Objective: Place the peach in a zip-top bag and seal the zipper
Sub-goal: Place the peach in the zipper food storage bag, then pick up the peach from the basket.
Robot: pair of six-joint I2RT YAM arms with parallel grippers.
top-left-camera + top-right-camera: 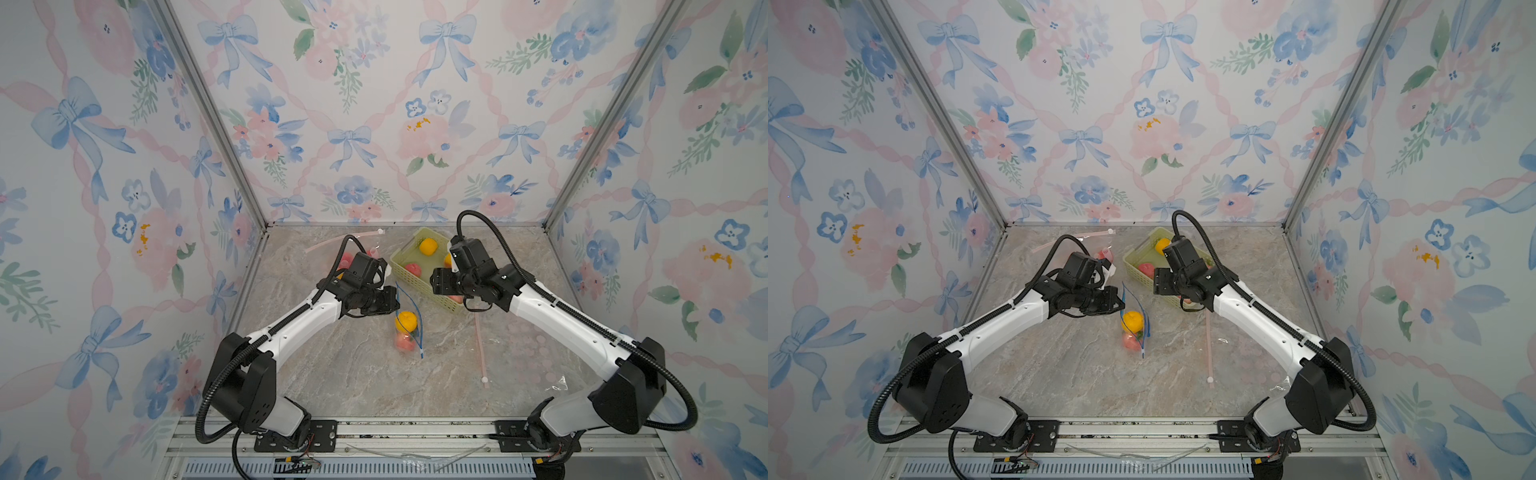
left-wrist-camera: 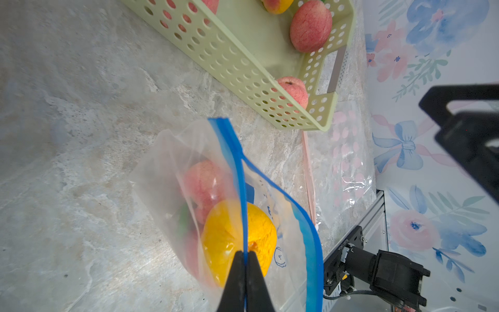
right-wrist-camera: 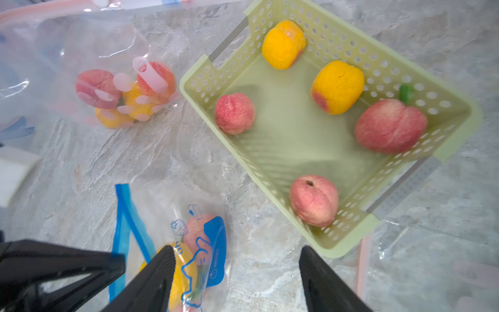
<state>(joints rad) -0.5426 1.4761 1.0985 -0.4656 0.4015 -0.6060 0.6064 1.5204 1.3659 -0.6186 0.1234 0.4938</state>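
With left claw [image 2: 244, 252] clamped on bag [image 2: 162, 162], props mouth open; spreads right claw [image 3: 236, 250] wide, empty, by basket [image 3: 348, 243], likely for peach [image 3: 314, 201].

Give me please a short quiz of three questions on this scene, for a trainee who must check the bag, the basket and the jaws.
1. True or false: the left jaws are shut on the blue zipper strip.
2. How many peaches lie in the green basket? A: three. B: five. C: seven.
3. Fill in: the right jaws stand ____ and hold nothing.
Key: 1 true; 2 B; 3 open.
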